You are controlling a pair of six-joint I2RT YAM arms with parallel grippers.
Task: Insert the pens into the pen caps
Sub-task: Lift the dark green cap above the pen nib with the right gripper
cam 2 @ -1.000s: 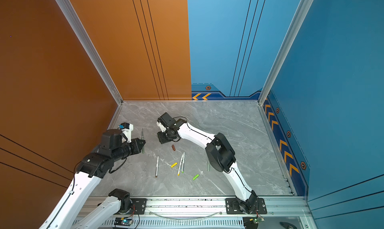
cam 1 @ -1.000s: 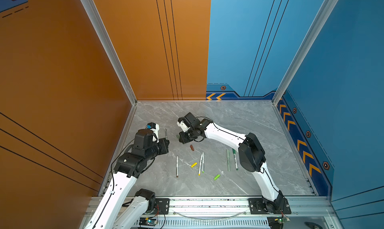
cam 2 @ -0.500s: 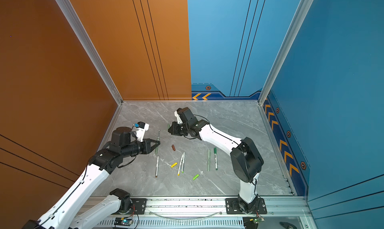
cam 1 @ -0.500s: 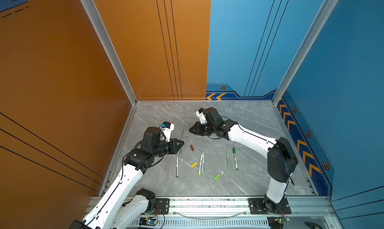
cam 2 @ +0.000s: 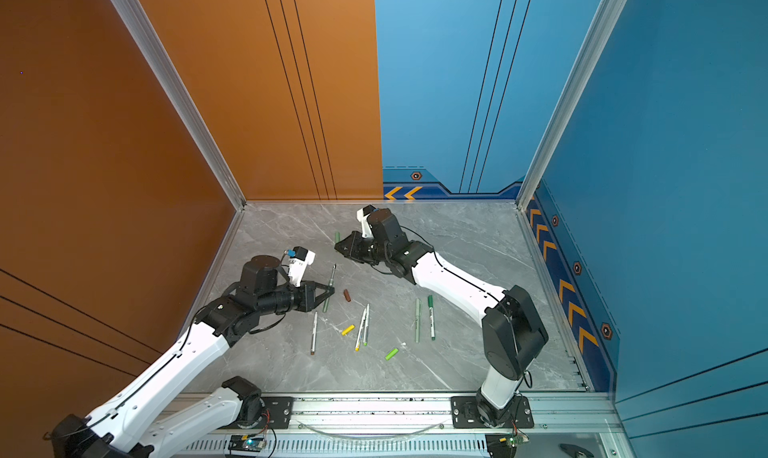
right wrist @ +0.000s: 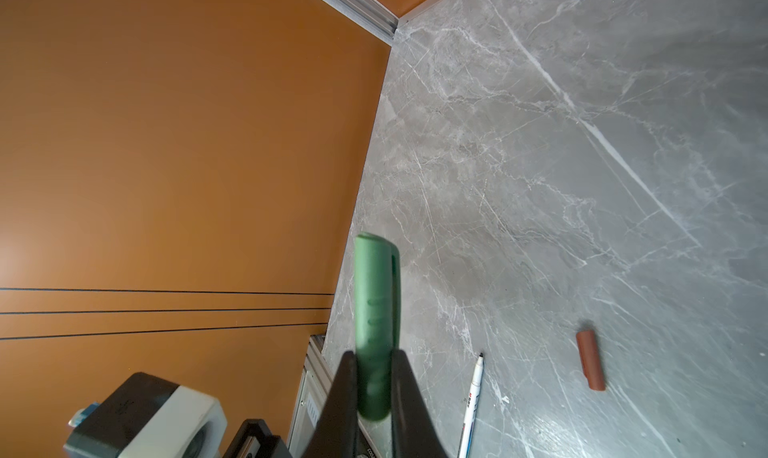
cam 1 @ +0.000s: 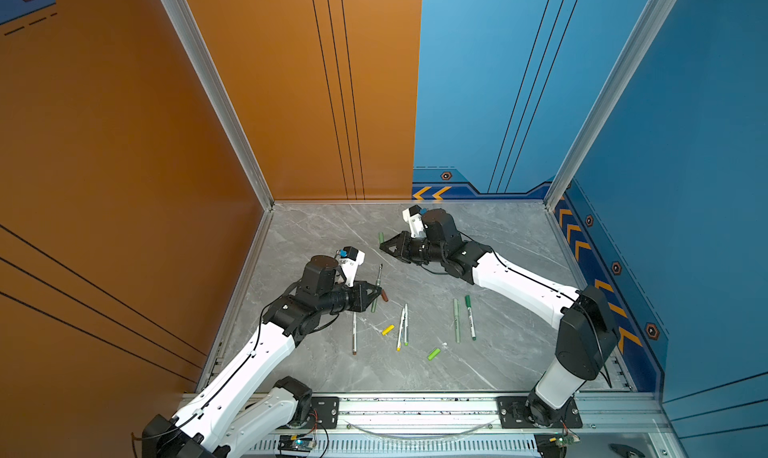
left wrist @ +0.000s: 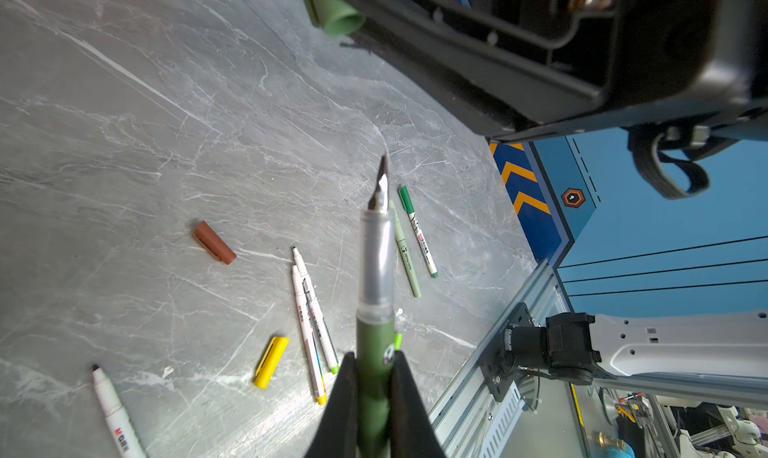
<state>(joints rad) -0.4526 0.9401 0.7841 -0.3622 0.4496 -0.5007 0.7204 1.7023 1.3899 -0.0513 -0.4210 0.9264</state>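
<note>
Two grips are posed for one mating. The left gripper [left wrist: 374,359] is clenched on the barrel of the dark olive pen [left wrist: 376,293], so the clear collar and the dark nib [left wrist: 382,177] project well beyond the fingertips, where a cap can slide on without its rim meeting the jaws. The right gripper [right wrist: 374,356] is clamped across the green cap [right wrist: 374,293]. Most of the cap stands past the jaws on one side, closed end outermost, and the left wrist view shows its open mouth jutting out on the other side, unobstructed. Nib and mouth are well apart and, judging from both top views, not yet on one axis, so aligning them probably comes before closing the gap. On the table [cam 1: 498,248] beneath the left jaws lies the brown cap [cam 1: 385,296]. Farther beyond them lie the brown-ended pen [cam 1: 354,331], the yellow cap [cam 1: 387,330], a close pair of white pens [cam 1: 406,325] and the lime cap [cam 1: 434,354], all uncapped or unused. The sage pen [cam 1: 456,320] and the green-ended pen [cam 1: 470,316] lie side by side and look capped, though they are too small to be sure. Bare marble fills the span between the two sets of jaws, and the orange wall [cam 1: 291,102] stands well clear. Mating in the air there should disturb nothing loose.
</note>
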